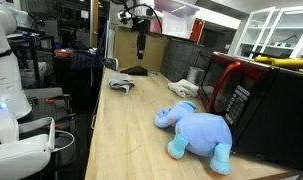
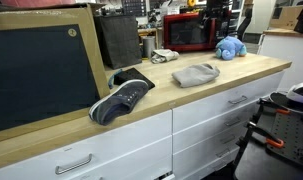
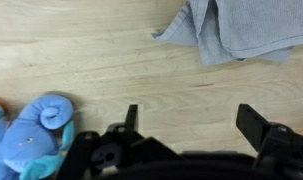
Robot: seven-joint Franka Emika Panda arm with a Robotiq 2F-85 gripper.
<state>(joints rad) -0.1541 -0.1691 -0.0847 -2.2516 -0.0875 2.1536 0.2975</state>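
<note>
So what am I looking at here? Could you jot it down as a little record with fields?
Setting: wooden counter with white drawers beneath
Pincer: open, holding nothing, above bare wood
Nearest things: blue toy elephant on one side and grey cloth on the other, in the wrist view
Contact: none visible
Also on the counter: dark shoe, red microwave

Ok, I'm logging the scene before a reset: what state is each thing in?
gripper: open, empty.
cloth: crumpled, lying loose.
plush: lying down, not held.
shoe: lying on its side.
microwave: door shut.
drawers: shut.
</note>
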